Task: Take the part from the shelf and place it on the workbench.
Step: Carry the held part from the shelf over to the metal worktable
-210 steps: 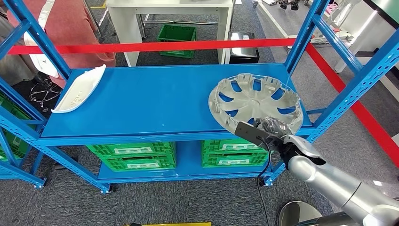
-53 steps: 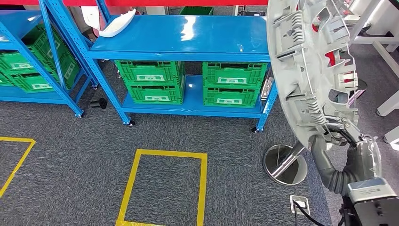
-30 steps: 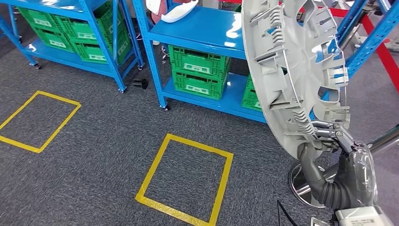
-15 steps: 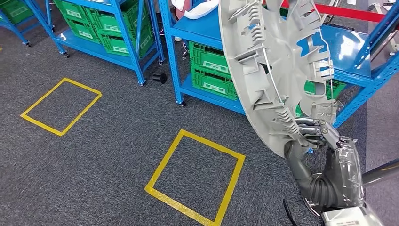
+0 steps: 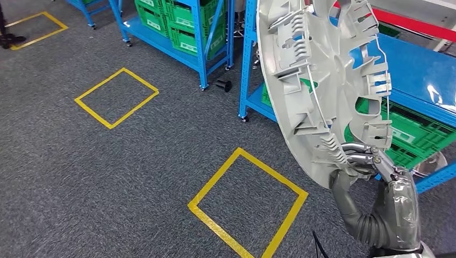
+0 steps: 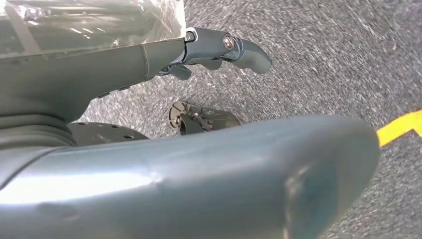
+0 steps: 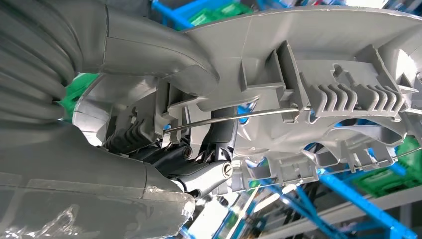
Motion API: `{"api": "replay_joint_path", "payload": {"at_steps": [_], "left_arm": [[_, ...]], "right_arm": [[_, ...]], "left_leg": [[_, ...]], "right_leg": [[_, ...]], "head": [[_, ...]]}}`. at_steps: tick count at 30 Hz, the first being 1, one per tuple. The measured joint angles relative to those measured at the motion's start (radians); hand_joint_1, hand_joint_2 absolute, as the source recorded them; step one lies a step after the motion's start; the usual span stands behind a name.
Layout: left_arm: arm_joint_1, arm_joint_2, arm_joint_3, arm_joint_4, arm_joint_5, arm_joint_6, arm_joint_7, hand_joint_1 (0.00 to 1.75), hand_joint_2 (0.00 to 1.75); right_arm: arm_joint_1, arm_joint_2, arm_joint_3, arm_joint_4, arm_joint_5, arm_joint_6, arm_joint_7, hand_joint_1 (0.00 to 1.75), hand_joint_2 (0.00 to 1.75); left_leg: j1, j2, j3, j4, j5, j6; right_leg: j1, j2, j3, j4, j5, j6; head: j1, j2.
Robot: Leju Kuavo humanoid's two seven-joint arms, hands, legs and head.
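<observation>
Turning away from the shelf, the robot is swinging its whole view, so the yellow floor squares are sliding right and far while the part stays fixed against the arm; I judge that the pick is done and the carry is under way, with no desk in sight yet. Nearest, on the right, the right robot hand [image 5: 371,161] is gripping the wheel cover [image 5: 322,91] by its lower rim, thumb on one face and fingers on the ribbed back, holding it upright on edge above the hand. The left robot hand [image 6: 214,50] is hanging over the carpet with fingers loosely apart, holding nothing. Farther off, the shelf [image 5: 414,70] with green crates [image 5: 177,21] is standing behind the cover.
</observation>
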Motion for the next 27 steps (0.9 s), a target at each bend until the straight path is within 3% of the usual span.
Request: {"api": "replay_joint_path", "payload": {"at_steps": [2,4,6,8,10,11,12,13,15,17,19,20,22,23,25,26,27], "left_arm": [[-0.001,0.0,0.0,0.0,-0.001,0.001,0.006,0.0,0.0],[0.003,0.001,0.0,0.0,0.001,-0.002,0.01,0.0,0.0],[0.007,0.002,0.0,0.0,0.007,-0.012,0.01,0.0,0.0],[0.004,0.001,0.0,0.0,0.012,-0.021,0.01,0.0,0.0],[0.0,0.001,0.0,0.0,0.013,-0.025,0.012,0.0,0.0],[0.0,0.001,0.0,0.0,0.012,-0.026,0.015,0.0,0.0],[0.001,0.001,0.0,0.0,0.011,-0.027,0.019,0.0,0.0],[0.002,0.001,0.0,0.0,0.011,-0.027,0.022,0.0,0.0],[0.001,0.002,0.0,0.0,0.01,-0.029,0.02,0.0,0.0],[-0.003,0.003,0.0,0.0,0.01,-0.032,0.011,0.0,0.0],[-0.003,0.003,0.0,0.0,0.011,-0.036,0.004,0.0,0.0],[0.0,0.003,0.0,0.0,0.012,-0.039,0.002,0.0,0.0],[0.002,0.004,0.0,0.0,0.012,-0.047,0.0,0.0,0.0],[0.001,0.004,0.0,0.0,0.012,-0.049,-0.001,0.0,0.0],[-0.003,0.005,0.0,0.0,0.009,-0.044,-0.002,0.0,0.0],[-0.003,0.005,0.0,0.0,0.007,-0.038,-0.003,0.0,0.0],[-0.003,0.006,0.0,0.0,0.005,-0.031,-0.002,0.0,0.0]], "right_arm": [[0.003,0.002,0.005,0.002,0.0,-0.006,-0.007,1.75,1.75],[0.004,0.004,0.011,0.005,-0.007,-0.015,-0.018,1.75,1.75],[0.002,0.007,0.017,0.008,-0.025,-0.022,-0.035,1.75,1.75],[-0.002,0.012,0.023,0.013,-0.045,-0.028,-0.056,1.75,1.75],[-0.008,0.019,0.029,0.02,-0.066,-0.033,-0.076,1.75,1.75],[-0.011,0.023,0.032,0.025,-0.081,-0.034,-0.089,1.75,1.75],[-0.015,0.028,0.035,0.03,-0.099,-0.036,-0.106,1.75,1.75],[-0.02,0.034,0.038,0.037,-0.117,-0.037,-0.125,1.75,1.75],[-0.027,0.048,0.046,0.052,-0.149,-0.039,-0.166,1.75,1.75],[-0.03,0.061,0.054,0.067,-0.169,-0.042,-0.193,1.75,1.75],[-0.036,0.071,0.063,0.082,-0.181,-0.045,-0.207,1.75,1.75],[-0.04,0.075,0.067,0.088,-0.187,-0.046,-0.211,1.75,1.75],[-0.045,0.081,0.074,0.099,-0.198,-0.048,-0.222,1.75,1.75],[-0.046,0.083,0.078,0.105,-0.201,-0.049,-0.227,1.75,1.75],[-0.045,0.089,0.084,0.115,-0.204,-0.049,-0.234,1.75,1.75],[-0.045,0.092,0.087,0.119,-0.205,-0.05,-0.236,1.75,1.75],[-0.045,0.095,0.09,0.124,-0.205,-0.05,-0.238,1.75,1.75]], "left_leg": [[0.003,-0.023,-0.014,0.009,0.001,-0.011],[0.007,-0.037,-0.024,0.01,0.005,-0.024],[0.005,-0.002,-0.037,0.034,-0.012,-0.037],[0.007,0.055,-0.08,0.127,-0.06,-0.049],[0.013,0.077,-0.132,0.236,-0.1,-0.056],[0.015,0.08,-0.141,0.256,-0.099,-0.059],[0.016,0.084,-0.133,0.24,-0.08,-0.059],[0.016,0.091,-0.107,0.191,-0.048,-0.056],[0.005,0.138,-0.044,0.067,0.002,-0.044],[-0.009,0.174,-0.014,0.006,0.01,-0.027],[-0.012,0.159,-0.012,-0.005,0.009,-0.013],[-0.01,0.147,-0.011,-0.011,0.012,-0.008],[-0.005,0.122,-0.006,-0.023,0.019,0.004],[-0.004,0.109,-0.005,-0.025,0.02,0.007],[-0.005,0.08,-0.005,-0.024,0.019,0.012],[-0.006,0.065,-0.005,-0.021,0.018,0.013],[-0.006,0.049,-0.004,-0.018,0.016,0.014]], "right_leg": [[-0.002,0.028,0.016,-0.042,0.002,-0.004],[0.001,0.011,0.017,-0.048,0.005,-0.013],[-0.002,-0.014,0.024,-0.057,0.008,-0.024],[-0.003,-0.042,0.031,-0.062,0.008,-0.031],[-0.001,-0.072,0.034,-0.062,0.005,-0.033],[-0.001,-0.085,0.036,-0.062,0.003,-0.033],[-0.001,-0.098,0.038,-0.062,0.001,-0.032],[-0.001,-0.11,0.041,-0.062,-0.002,-0.03],[0.001,-0.133,0.049,-0.063,-0.007,-0.023],[0.006,-0.155,0.054,-0.066,-0.01,-0.014],[0.009,-0.179,0.059,-0.073,-0.012,-0.003],[0.008,-0.175,0.063,-0.073,-0.017,0.001],[0.005,-0.125,0.045,-0.026,-0.051,0.005],[0.004,-0.091,0.019,0.027,-0.078,0.004],[0.007,-0.06,-0.05,0.15,-0.121,0.001],[0.009,-0.057,-0.074,0.183,-0.119,0.0],[0.01,-0.055,-0.082,0.181,-0.098,-0.001]], "head": [[0.0,0.0],[0.0,0.0],[-0.008,0.0],[-0.02,0.0],[-0.026,0.0],[-0.028,0.0],[-0.03,0.0],[-0.032,0.0],[-0.034,0.0],[-0.037,0.0],[-0.036,0.0],[-0.033,0.0],[-0.026,0.0],[-0.02,0.0],[-0.011,0.0],[-0.008,0.0],[-0.007,0.0]]}}
